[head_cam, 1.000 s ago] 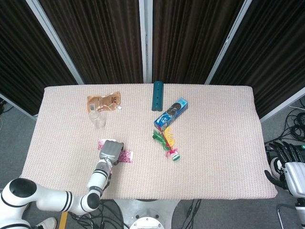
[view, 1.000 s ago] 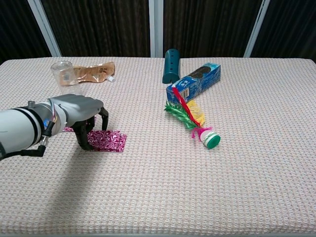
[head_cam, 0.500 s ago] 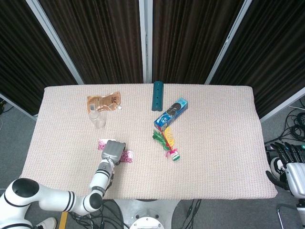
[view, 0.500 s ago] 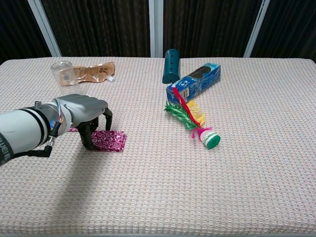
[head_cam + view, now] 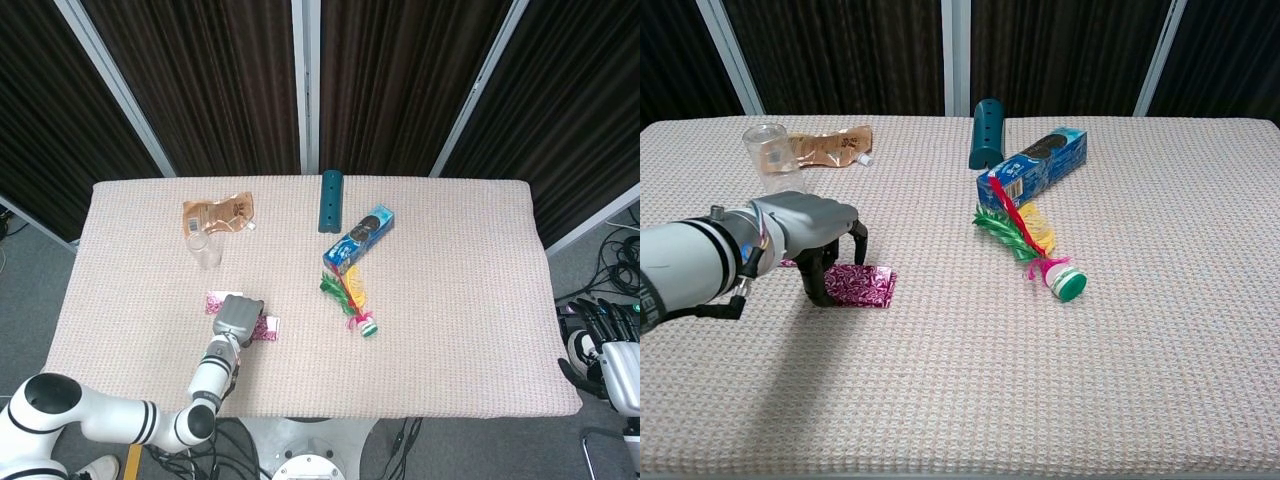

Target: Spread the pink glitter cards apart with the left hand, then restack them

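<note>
The pink glitter cards lie on the table's near left part. My left hand arches over them from the left, fingertips down around their middle. In the head view the left hand covers their middle; one pink end shows at its upper left and another pink end at its right. A thin pink edge also shows behind the hand in the chest view. My right hand hangs off the table's right side, fingers spread, holding nothing.
A clear cup and a brown pouch stand behind the left hand. Mid-table lie a teal cylinder, a blue cookie box and a feathered shuttlecock. The table's near edge is close to the cards.
The left hand has slid a little to the right over the cards, and the pink part showing to its right has shortened slightly. The right hand has not moved.
</note>
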You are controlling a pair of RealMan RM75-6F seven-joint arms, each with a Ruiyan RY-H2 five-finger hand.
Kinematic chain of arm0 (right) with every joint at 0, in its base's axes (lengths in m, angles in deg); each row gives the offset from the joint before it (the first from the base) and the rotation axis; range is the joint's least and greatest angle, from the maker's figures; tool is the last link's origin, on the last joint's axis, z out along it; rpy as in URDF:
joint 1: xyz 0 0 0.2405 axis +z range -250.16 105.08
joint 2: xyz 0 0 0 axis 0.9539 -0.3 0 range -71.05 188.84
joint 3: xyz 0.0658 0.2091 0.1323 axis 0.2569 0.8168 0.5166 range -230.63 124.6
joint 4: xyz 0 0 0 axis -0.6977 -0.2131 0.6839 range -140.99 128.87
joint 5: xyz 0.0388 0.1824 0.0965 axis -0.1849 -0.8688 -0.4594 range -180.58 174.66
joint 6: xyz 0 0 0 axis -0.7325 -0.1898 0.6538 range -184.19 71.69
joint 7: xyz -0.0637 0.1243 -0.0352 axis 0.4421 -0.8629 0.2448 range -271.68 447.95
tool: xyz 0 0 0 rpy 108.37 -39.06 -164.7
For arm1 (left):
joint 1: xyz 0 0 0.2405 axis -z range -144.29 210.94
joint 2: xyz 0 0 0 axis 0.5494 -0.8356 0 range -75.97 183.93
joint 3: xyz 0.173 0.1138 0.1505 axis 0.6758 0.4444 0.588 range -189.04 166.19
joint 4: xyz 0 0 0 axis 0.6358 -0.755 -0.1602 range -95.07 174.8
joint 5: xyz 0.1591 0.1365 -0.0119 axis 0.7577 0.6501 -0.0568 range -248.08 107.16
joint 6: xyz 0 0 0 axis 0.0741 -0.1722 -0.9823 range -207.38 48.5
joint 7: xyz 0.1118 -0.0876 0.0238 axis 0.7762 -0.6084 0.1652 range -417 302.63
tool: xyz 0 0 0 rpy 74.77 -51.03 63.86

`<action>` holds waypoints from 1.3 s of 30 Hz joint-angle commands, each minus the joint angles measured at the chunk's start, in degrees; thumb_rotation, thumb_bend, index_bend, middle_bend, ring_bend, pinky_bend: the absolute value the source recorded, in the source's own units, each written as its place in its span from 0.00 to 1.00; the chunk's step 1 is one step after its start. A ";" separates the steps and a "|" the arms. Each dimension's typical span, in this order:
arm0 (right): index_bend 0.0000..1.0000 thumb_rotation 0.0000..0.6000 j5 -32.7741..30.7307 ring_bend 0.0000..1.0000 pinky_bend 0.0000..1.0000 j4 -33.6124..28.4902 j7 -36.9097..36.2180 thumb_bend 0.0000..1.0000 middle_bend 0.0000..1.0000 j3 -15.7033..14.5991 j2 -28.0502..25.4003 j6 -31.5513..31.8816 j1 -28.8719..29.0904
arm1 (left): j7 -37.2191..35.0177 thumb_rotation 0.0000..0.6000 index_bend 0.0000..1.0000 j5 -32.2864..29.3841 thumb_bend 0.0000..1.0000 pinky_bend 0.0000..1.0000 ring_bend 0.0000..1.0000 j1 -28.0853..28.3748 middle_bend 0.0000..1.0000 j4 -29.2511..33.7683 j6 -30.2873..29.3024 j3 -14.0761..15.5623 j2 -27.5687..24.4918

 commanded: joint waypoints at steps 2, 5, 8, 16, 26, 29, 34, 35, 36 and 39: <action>0.13 0.99 0.01 0.00 0.00 0.01 -0.04 0.18 0.10 0.00 -0.03 0.00 -0.01 | 0.01 1.00 0.40 0.01 0.26 0.97 0.93 -0.04 0.89 0.14 -0.10 -0.07 0.00; 0.13 0.99 -0.01 0.00 0.00 0.00 -0.03 0.18 0.10 -0.02 -0.05 0.01 -0.04 | 0.15 1.00 0.38 -0.09 0.26 0.97 0.93 0.00 0.89 0.11 -0.05 -0.09 0.15; 0.13 0.99 -0.07 0.00 0.00 0.11 -0.14 0.19 0.10 -0.03 -0.05 0.16 -0.18 | 0.22 1.00 0.37 -0.15 0.25 0.97 0.93 0.06 0.89 0.09 0.01 -0.19 0.24; 0.13 0.99 -0.02 0.00 0.00 0.18 -0.34 0.18 0.10 0.06 -0.19 0.20 -0.15 | -3.08 1.00 0.35 5.09 0.25 0.97 0.93 -1.26 0.89 0.82 -2.03 -0.87 -2.44; 0.13 0.99 0.21 0.00 0.00 0.00 0.10 0.18 0.10 0.07 0.22 -0.47 0.36 | -5.49 1.00 0.37 4.74 0.25 0.97 0.93 -4.00 0.89 -7.38 1.40 0.79 -3.76; 0.13 0.99 0.25 0.00 0.00 -0.31 0.54 0.18 0.10 0.10 0.13 -0.56 0.47 | -6.09 1.00 0.37 4.55 0.25 0.97 0.93 -4.48 0.89 -9.52 2.89 0.97 -2.94; 0.13 0.99 -0.01 0.00 0.00 -0.83 1.08 0.18 0.10 0.14 -0.09 -0.75 0.51 | -6.71 1.00 0.37 5.63 0.25 0.97 0.93 -5.10 0.89 -12.82 3.95 1.23 -1.15; 0.13 0.99 -0.04 0.00 0.00 -0.90 1.17 0.18 0.10 0.14 -0.09 -0.77 0.52 | -6.80 1.00 0.37 5.78 0.25 0.97 0.93 -5.16 0.89 -13.25 4.12 1.16 -0.95; 0.13 0.99 -0.08 0.00 0.00 -0.98 1.28 0.18 0.10 0.13 -0.09 -0.80 0.52 | -6.75 1.00 0.37 6.08 0.25 0.97 0.93 -5.19 0.89 -13.87 4.17 1.12 -0.70; 0.13 0.99 -0.20 0.00 0.00 -1.17 1.55 0.18 0.10 0.16 -0.14 -0.92 0.56 | -7.04 1.00 0.37 6.58 0.25 0.97 0.93 -5.41 0.89 -14.93 4.43 0.73 -0.26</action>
